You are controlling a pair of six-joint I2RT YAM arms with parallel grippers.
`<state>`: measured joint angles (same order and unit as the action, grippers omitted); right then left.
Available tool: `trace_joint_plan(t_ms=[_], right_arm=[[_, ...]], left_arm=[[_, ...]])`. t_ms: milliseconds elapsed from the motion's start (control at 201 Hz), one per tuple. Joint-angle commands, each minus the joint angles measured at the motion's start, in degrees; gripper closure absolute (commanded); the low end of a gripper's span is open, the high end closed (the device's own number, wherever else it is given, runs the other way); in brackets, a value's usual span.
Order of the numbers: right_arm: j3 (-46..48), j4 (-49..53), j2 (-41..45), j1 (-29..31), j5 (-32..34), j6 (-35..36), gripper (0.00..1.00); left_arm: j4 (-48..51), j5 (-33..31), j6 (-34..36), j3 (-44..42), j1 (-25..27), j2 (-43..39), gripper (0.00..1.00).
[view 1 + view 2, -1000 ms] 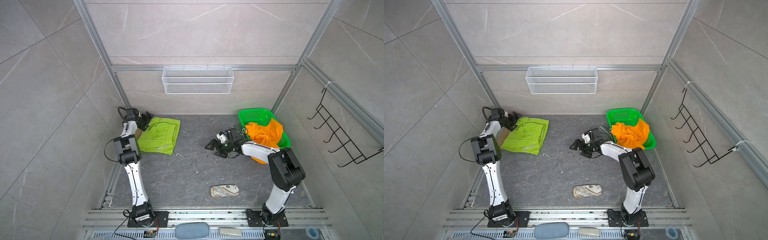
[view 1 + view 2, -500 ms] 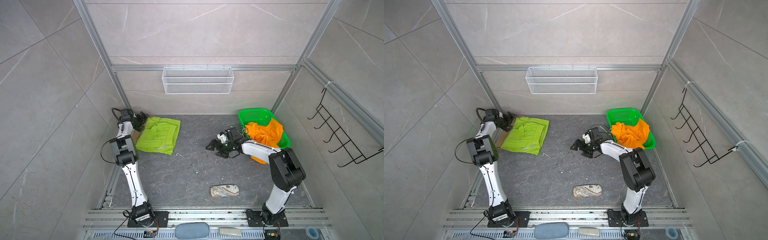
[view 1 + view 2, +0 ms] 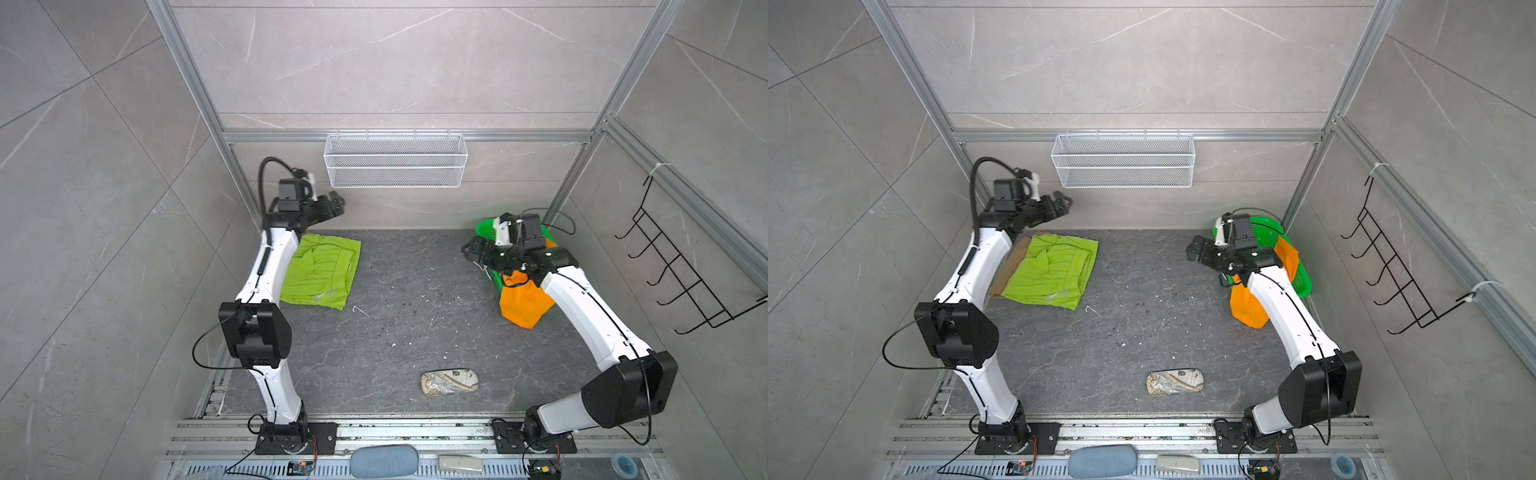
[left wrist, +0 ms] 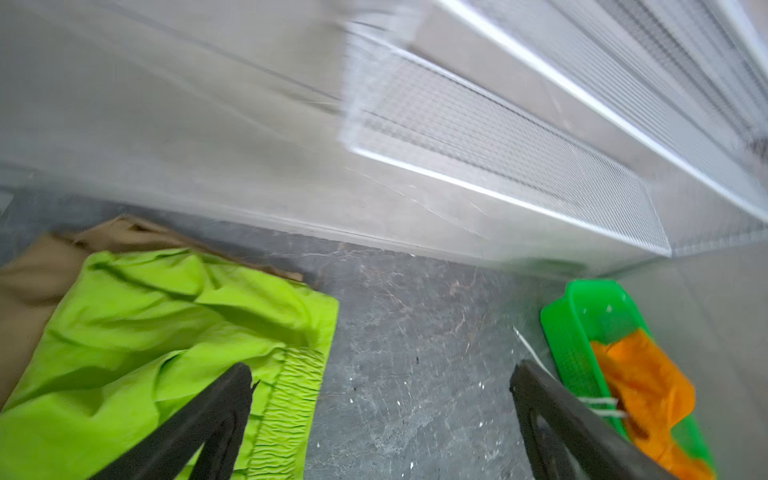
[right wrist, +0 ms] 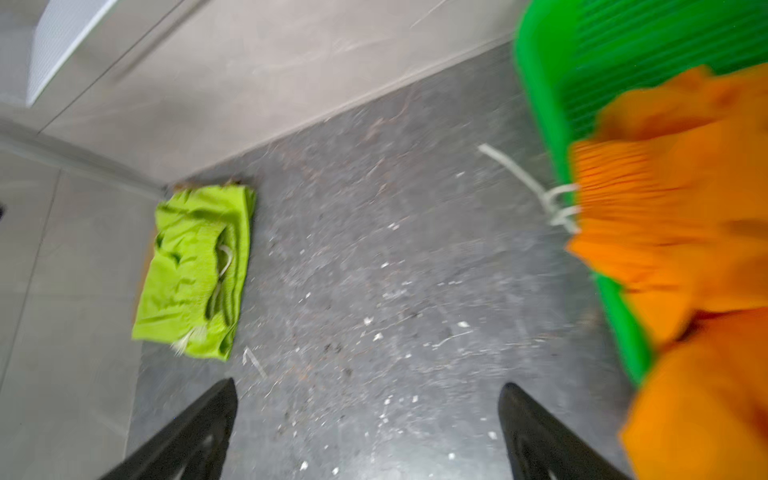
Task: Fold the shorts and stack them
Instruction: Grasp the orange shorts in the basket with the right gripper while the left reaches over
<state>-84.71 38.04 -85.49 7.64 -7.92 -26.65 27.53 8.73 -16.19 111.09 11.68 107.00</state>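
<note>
So the lime shorts point(image 3: 320, 270) look folded on the tan pair point(image 4: 37, 266), right below the raised left gripper point(image 3: 332, 205), jaws wide, empty. The right gripper point(image 3: 471, 249), also spread and empty, hovers just beside the orange shorts point(image 3: 521, 303) draped over the basket point(image 3: 1302, 280). It's blurry, but grabbing their waistband seems next.

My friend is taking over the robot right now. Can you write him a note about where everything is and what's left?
Left gripper: open, empty, up in the air near the back wall.
Right gripper: open, empty, beside the green basket.
Done: lime green shorts lie folded on top of the tan shorts, back left.
Orange shorts hang over the basket's rim, unfolded.
Left: fold the orange shorts, add them to the stack.
</note>
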Motion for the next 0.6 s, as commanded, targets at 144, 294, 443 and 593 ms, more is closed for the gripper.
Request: trace_joint_plan(t_ms=[144,294,443,593], right_arm=[[-0.54,3.15,-8.79,-11.08,3.78,-0.67,0.00],[-3.94,1.64,-16.00,-11.66,4.62,-0.15,0.02],[-7.71,0.00,-22.87,-12.03,1.72,-0.40,0.14],[-10.38,-0.31,-26.54,-12.35,0.80,-0.68,0.49]], left_arm=[[3.58,-30.58,23.44,-1.23,23.85,-0.23,0.00],[-2.67,-37.57,28.29,-3.25,30.37,1.31,0.00],[1.35,-36.07,24.08,0.30,31.16,4.83,0.00],[5.68,-28.93,20.45,2.72,31.47,7.20,0.00]])
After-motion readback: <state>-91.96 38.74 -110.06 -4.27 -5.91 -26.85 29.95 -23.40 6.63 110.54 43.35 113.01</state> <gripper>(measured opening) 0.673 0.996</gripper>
